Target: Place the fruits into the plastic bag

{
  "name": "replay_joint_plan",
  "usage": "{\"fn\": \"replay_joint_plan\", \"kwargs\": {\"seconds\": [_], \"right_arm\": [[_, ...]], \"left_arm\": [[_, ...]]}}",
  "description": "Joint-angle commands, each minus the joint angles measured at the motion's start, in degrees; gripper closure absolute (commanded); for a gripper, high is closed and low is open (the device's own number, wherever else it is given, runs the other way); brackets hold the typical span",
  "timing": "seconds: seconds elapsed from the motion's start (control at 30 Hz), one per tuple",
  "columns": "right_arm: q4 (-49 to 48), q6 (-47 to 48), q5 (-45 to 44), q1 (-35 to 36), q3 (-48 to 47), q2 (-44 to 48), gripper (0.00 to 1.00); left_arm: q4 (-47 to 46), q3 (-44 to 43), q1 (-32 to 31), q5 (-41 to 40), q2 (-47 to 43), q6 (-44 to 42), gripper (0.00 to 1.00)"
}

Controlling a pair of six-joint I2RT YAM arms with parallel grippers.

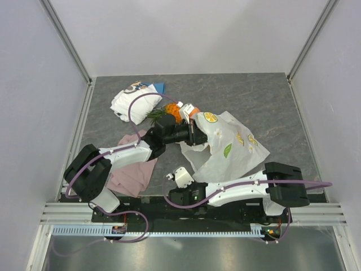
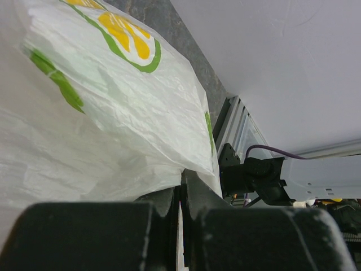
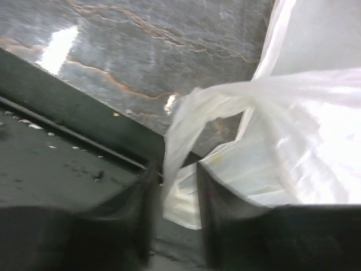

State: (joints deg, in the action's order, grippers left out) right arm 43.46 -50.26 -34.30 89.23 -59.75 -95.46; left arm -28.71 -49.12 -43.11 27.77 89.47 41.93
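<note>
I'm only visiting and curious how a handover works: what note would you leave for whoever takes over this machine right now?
Left fingers: shut on the edge of the plastic bag, at its far-left corner.
Right fingers: open, with a strip of the bag's handle lying between them.
Pineapple: on the table just left of the bag, apparently outside it. One other fruit can be made out.
Done: one side of the bag gripped.
Left: probably close on the handle, open the bag, put the fruit in.
</note>
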Motion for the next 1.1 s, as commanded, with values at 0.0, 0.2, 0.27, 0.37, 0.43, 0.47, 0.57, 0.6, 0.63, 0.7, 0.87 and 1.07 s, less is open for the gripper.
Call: {"fn": "replay_joint_plan", "kwargs": {"seconds": [0.0, 0.2, 0.27, 0.37, 0.43, 0.47, 0.57, 0.6, 0.63, 0.7, 0.87, 1.07], "right_arm": [[-6.81, 3.06, 4.42, -2.56, 2.35, 7.64, 0.85], [-3.66, 6.31, 0.15, -6.16, -5.26, 26.7, 1.0], [1.17, 7.8, -4.35, -6.96, -9.31, 33.74, 1.0], [8.64, 11.14, -14.01, -7.23, -18.63, 39.55, 1.0], [13.99, 12.11, -21.37, -7.23, -24.52, 42.01, 1.0], [14.89, 12.81, -23.42, -7.14, -26.8, 42.89, 1.0], [15.07, 15.09, -28.51, -7.32, -28.84, 46.32, 1.0], [15.07, 15.54, -29.49, -7.32, -29.11, 46.85, 1.0], [14.99, 15.89, -30.55, -7.32, -29.2, 48.07, 1.0], [15.07, 16.6, -32.75, -7.32, -28.94, 49.05, 1.0], [15.69, 15.72, -35.21, -7.23, -26.31, 51.16, 1.0], [18.85, 10.98, -36.53, -7.32, -23.76, 50.11, 1.0]], "left_arm": [[0.23, -2.47, 0.57, 2.64, 0.35, -2.64, 0.99], [3.21, -6.24, 1.54, 3.6, 0.0, -4.58, 0.99], [6.45, -11.05, 1.63, 4.57, 0.35, -5.89, 0.98], [11.38, -21.48, 1.63, 7.47, 3.25, -8.61, 0.98], [16.74, -27.31, 1.72, 8.88, 6.22, -10.81, 0.98], [18.15, -32.74, 1.72, 9.06, 7.37, -11.6, 0.98], [24.21, -44.33, 2.15, 10.28, 13.08, -13.63, 0.98], [26.75, -47.35, 2.5, 12.64, 14.75, -13.81, 0.98], [27.47, -49.99, 2.68, 13.88, 16.68, -13.29, 0.99], [27.57, -55.89, 3.03, 16.77, 20.9, -12.41, 0.98], [27.3, -66.51, 3.39, 19.78, 27.68, -12.23, 0.96], [27.39, -67.17, 4.44, 20.48, 27.87, -16.0, 0.47]]}}
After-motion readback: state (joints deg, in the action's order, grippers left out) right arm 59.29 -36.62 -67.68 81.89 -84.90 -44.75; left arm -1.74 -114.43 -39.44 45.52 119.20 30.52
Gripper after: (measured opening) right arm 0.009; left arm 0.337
